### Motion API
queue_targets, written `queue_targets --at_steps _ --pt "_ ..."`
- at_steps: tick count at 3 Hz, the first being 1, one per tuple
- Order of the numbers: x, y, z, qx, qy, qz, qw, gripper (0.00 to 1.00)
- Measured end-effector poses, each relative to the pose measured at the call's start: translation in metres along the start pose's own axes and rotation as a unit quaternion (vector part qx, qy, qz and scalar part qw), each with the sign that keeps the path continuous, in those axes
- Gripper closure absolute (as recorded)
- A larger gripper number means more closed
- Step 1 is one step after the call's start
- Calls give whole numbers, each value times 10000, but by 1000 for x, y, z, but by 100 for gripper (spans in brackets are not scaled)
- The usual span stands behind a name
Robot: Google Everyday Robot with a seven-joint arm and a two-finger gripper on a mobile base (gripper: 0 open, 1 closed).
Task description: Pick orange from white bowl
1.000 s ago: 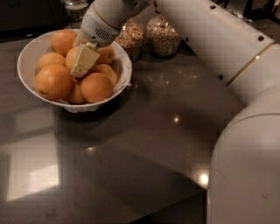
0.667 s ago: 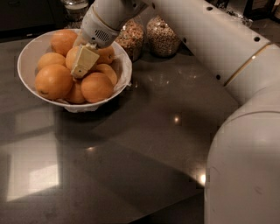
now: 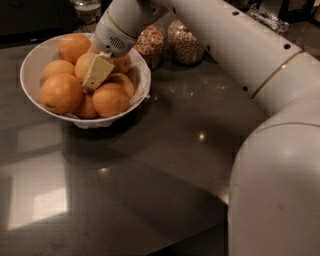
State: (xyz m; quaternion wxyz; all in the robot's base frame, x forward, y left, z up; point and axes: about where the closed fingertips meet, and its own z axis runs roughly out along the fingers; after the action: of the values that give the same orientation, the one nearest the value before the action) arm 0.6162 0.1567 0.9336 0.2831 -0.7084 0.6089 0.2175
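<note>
The white bowl [image 3: 29, 64] stands at the back left of the dark table and holds several oranges. My gripper [image 3: 97, 73] reaches down into the bowl from the upper right. Its cream tip rests against a lighter orange [image 3: 83, 63] in the middle of the pile. Other oranges lie around it: a large one at the front left [image 3: 61, 93], one at the front right [image 3: 110, 99] and one at the back [image 3: 73, 46]. The wrist hides part of the bowl's far right side.
Two glass jars of grain [image 3: 150, 44] [image 3: 183, 43] stand just right of the bowl, behind the arm. Another jar [image 3: 86, 10] stands at the back. My white arm [image 3: 280, 165] fills the right side. The dark tabletop [image 3: 150, 175] spreads in front.
</note>
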Motion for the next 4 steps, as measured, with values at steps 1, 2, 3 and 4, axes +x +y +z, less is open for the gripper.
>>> queue_targets --at_steps 1,2,3,4 --pt "1 0 0 -18 -15 21 10000 69" --pt "1 0 0 -18 -15 21 10000 93" --pt "-7 4 -3 -18 -214 -152 9997 100" --pt "-21 7 -23 22 -666 -433 9968 100"
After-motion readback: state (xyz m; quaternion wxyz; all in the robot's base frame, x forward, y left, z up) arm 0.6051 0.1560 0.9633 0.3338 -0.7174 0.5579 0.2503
